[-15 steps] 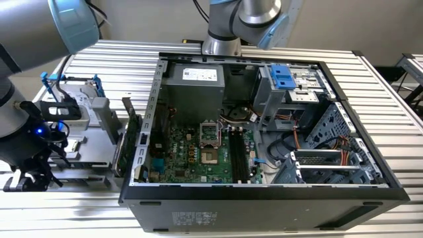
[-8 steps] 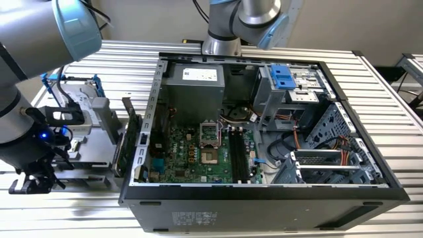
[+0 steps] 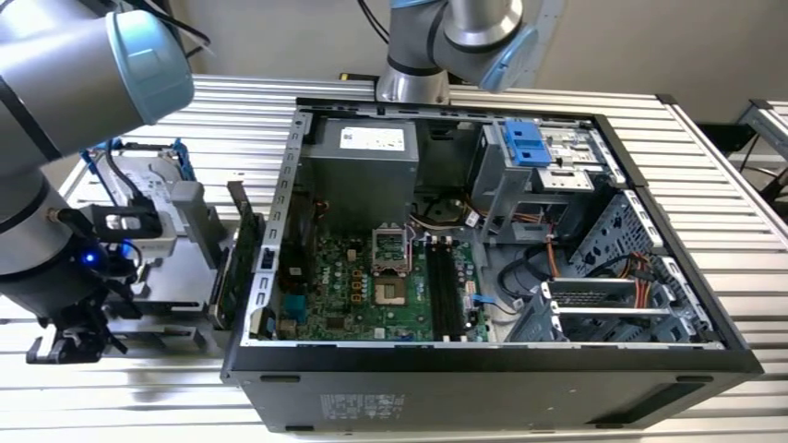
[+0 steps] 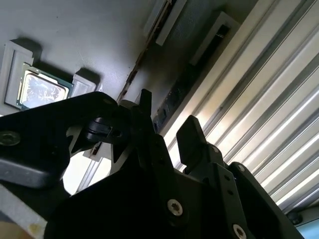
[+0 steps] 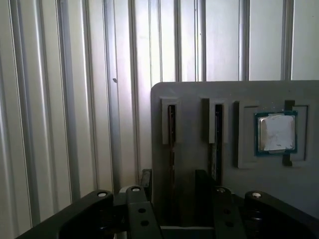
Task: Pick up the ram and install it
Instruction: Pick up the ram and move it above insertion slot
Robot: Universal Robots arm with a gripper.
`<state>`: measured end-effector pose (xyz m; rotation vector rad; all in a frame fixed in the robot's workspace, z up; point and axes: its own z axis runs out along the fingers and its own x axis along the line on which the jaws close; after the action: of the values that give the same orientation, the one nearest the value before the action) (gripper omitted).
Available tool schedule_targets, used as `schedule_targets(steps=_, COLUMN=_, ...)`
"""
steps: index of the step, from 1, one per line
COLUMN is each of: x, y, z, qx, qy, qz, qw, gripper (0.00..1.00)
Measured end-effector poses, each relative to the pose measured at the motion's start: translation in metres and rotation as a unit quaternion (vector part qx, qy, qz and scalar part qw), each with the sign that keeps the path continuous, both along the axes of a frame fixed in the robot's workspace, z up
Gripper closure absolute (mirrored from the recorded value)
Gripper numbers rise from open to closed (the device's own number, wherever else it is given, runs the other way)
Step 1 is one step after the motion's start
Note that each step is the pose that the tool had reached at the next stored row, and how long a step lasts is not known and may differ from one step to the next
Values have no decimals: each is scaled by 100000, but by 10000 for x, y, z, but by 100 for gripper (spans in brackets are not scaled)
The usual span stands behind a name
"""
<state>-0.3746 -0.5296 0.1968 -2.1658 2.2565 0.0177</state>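
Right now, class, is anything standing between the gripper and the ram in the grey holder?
Nothing visible does. In the first wrist view the open gripper hangs over the ram, which stands edge-up in its slot of the grey holder, one finger on each side. The processor sits well aside.

Ribbed metal table (image 3: 726,212), open black computer case (image 3: 493,383) lying on its side, grey parts tray (image 3: 173,281) just beside it (on the exterior view's left), both resting on the ribs.
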Motion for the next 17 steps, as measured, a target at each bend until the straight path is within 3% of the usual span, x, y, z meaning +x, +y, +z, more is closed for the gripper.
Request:
schedule_targets(steps=5, x=0, y=1, z=-12, qx=1, qy=-113, qz=898, qw=99996, gripper=0)
schedule_targets(steps=17, x=0, y=23, z=-13, qx=-3, qy=-117, qz=938, qw=99996, gripper=0)
